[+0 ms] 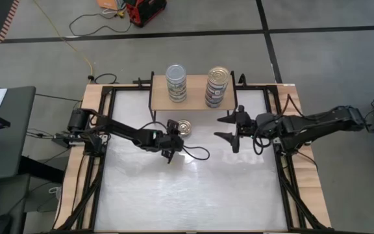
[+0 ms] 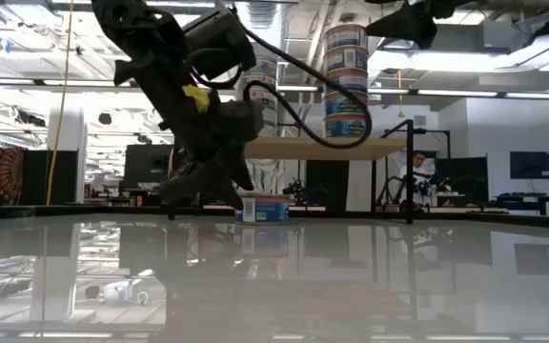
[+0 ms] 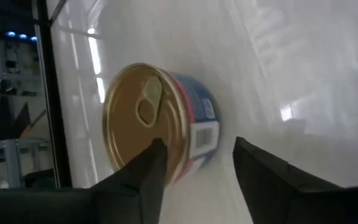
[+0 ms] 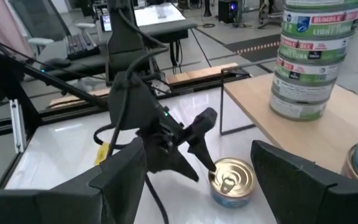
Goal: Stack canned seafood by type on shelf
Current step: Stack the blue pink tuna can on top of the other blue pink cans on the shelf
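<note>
- At mid-table, just in front of the shelf, we see the left gripper (image 1: 172, 138) hanging low beside a short round tin with a gold pull-tab lid and blue label (image 1: 184, 127).
- Its two dark fingers (image 3: 143, 180) stand apart with a gap between them; one fingertip overlaps the tin's gold rim in the left wrist view, the other sits off its labelled side. We cannot tell whether either one actually touches the tin.
- That tin stands upright on the large white tabletop (image 1: 187, 195), not on the board.
- Right gripper (image 1: 231, 131) hovers above the table to the tin's right, apart from it, jaws spread wide, nothing between them. Its own camera looks down past its fingers at the tin and the left arm's claw.
- Behind both sits the low light-wood shelf on thin black metal legs (image 1: 195, 101).
- Two tall stacks of tins are on it: a left stack with a silver-grey top lid (image 1: 176, 82) and a right stack with a gold top lid (image 1: 217, 86). The stacks stand apart.
- In the low view a seated person (image 2: 414, 171) shows far off in the room behind the table.
</note>
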